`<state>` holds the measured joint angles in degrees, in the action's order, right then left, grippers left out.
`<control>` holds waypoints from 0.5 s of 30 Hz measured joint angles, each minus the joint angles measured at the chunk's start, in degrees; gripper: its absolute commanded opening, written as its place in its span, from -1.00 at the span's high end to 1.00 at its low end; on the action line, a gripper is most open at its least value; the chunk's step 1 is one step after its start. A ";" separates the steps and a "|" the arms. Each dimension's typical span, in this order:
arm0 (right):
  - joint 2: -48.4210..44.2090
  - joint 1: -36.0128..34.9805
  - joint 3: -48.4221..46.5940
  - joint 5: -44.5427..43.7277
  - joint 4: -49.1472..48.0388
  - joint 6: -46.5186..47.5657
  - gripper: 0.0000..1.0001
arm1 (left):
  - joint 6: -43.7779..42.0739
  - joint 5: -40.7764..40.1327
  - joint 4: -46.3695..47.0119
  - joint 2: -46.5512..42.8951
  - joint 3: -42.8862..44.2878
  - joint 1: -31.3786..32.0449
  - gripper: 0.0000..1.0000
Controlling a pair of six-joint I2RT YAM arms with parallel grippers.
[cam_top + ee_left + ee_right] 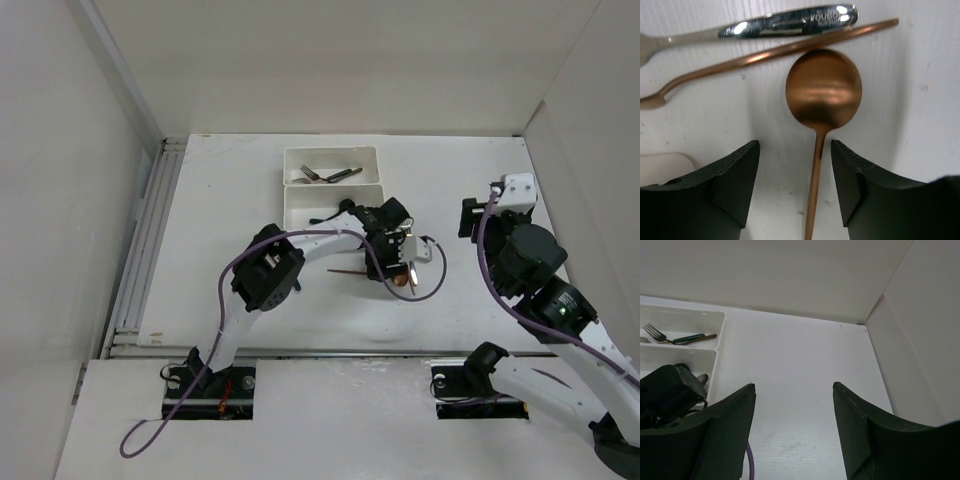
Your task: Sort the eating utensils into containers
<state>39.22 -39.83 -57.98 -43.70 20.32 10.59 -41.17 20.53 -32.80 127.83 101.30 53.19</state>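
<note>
Left wrist view: left gripper (795, 150) open, jaws either side of the copper spoon (823, 90) handle on the table (920, 100), with a copper fork (765, 55) and a silver utensil (790, 22) just beyond. The top view mostly hides these under the arm. Right wrist view: right gripper (794, 390) open, and a green-handled fork (675, 336) lies in the far tray (690, 315).

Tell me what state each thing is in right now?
Copper spoon: flat on table, ungripped.
Other copper utensil: flat on table.
Silver utensil: flat on table.
Left pincer: open, astride the spoon's handle.
Right pincer: open, empty.
Far tray: holds forks.
Near tray: contents mostly hidden.
</note>
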 measured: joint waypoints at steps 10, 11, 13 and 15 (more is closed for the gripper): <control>-2.12 0.00 0.09 -0.48 -0.15 3.43 -0.39 | 0.09 2.80 -2.93 3.10 4.96 1.55 1.00; -2.56 0.00 0.22 -0.63 -0.39 3.65 -0.39 | 0.02 3.19 -3.34 3.08 4.96 1.55 1.00; -3.34 0.00 0.79 -0.92 -1.05 4.09 -0.39 | -0.09 3.78 -4.52 2.82 4.92 1.55 1.00; -3.80 0.00 1.33 -1.07 -1.77 4.31 -0.39 | -0.07 4.28 -6.86 2.47 4.94 1.51 1.00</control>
<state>35.42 -39.83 -56.64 -44.77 18.55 14.90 -41.23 24.82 -39.66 130.30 106.24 54.70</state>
